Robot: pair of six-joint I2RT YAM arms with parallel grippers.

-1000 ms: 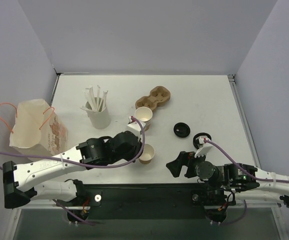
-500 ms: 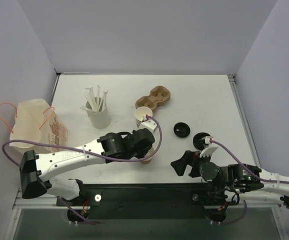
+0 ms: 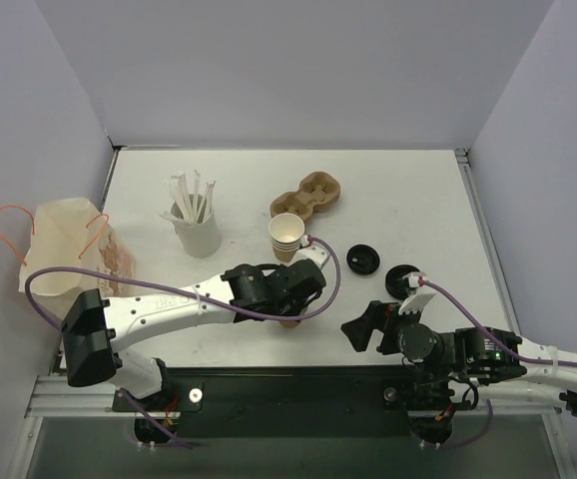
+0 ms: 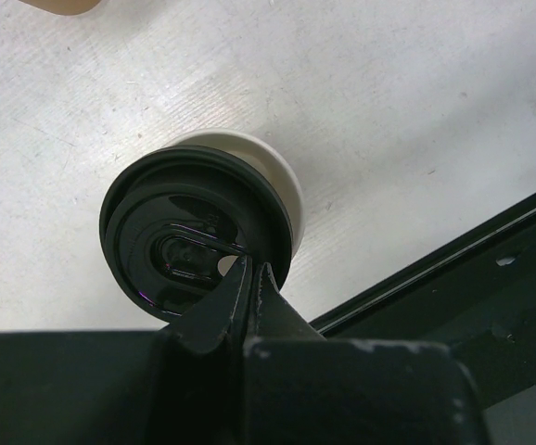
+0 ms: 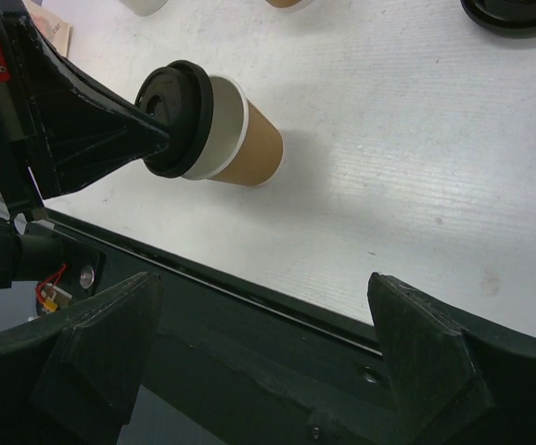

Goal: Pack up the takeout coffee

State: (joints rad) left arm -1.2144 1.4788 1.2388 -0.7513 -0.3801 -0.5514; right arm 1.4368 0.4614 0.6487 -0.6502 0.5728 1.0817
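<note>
Left jaws swung rightward; shut, they touch the lid [image 4: 157, 243] of the cup [image 5: 254, 148].

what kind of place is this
Probably a robot lab bench staged for packing takeout coffee: a plain white table boxed in by grey panels, a brown moulded-pulp cup carrier, and a cream paper bag with orange handles.
</note>
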